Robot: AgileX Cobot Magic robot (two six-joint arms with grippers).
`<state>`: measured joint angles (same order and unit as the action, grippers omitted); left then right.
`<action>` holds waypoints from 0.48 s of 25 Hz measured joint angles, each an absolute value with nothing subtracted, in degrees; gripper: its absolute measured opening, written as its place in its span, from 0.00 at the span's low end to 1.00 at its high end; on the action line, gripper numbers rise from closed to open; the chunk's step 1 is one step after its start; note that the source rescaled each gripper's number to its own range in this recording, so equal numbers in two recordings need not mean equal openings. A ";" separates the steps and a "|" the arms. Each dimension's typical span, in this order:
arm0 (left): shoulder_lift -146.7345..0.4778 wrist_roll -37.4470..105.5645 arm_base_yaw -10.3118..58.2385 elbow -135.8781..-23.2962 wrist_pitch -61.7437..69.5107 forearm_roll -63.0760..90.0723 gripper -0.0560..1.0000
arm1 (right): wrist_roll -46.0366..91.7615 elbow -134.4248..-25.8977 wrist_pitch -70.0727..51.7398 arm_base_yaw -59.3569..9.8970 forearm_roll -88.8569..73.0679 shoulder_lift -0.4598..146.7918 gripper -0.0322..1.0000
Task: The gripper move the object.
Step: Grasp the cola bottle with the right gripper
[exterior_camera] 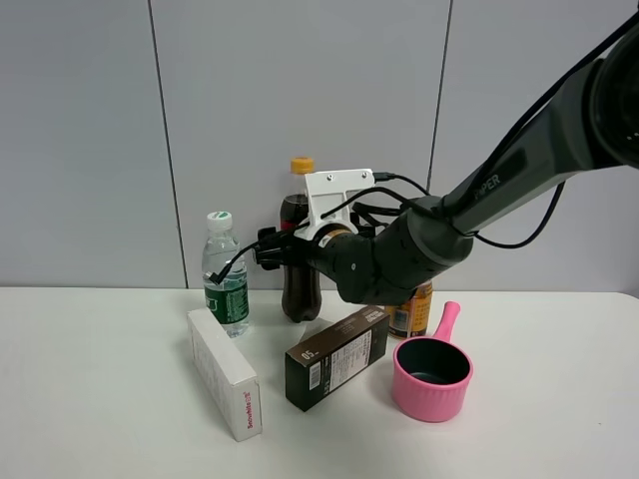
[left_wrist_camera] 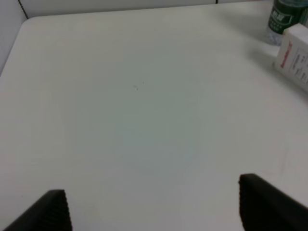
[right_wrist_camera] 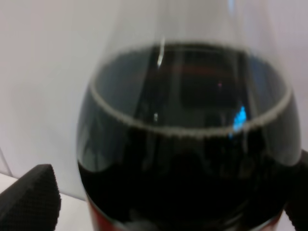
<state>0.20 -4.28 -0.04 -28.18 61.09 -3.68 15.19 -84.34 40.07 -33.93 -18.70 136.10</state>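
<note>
Behind bottle (exterior_camera: 300, 291) and table (exterior_camera: 100, 419), grey wall (exterior_camera: 90, 140)

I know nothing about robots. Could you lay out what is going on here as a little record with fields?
Working arm: right gripper, fingers either side of the cola bottle, a gap showing on one side
Other arm: left gripper, fingers open above the table
Cola bottle: upright, orange cap on, near the back wall
Its neighbours: water bottle, gold can
In front: white box, dark brown box, pink saucepan
</note>
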 joint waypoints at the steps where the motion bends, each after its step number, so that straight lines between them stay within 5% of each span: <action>1: 0.20 -4.28 -0.04 -28.18 61.09 -3.68 1.00 | 15.19 -84.34 40.12 -33.93 -18.70 136.16 0.83; 5: 0.20 -4.28 -0.04 -28.18 61.09 -3.68 1.00 | 15.19 -84.34 41.08 -33.93 -18.70 136.16 0.72; 8: 0.20 -4.28 -0.04 -28.18 61.09 -3.68 1.00 | 15.19 -84.34 41.13 -33.93 -18.70 136.16 0.54; 12: 0.20 -4.28 -0.04 -28.18 61.09 -3.68 1.00 | 15.10 -84.34 41.20 -33.88 -18.70 136.16 0.05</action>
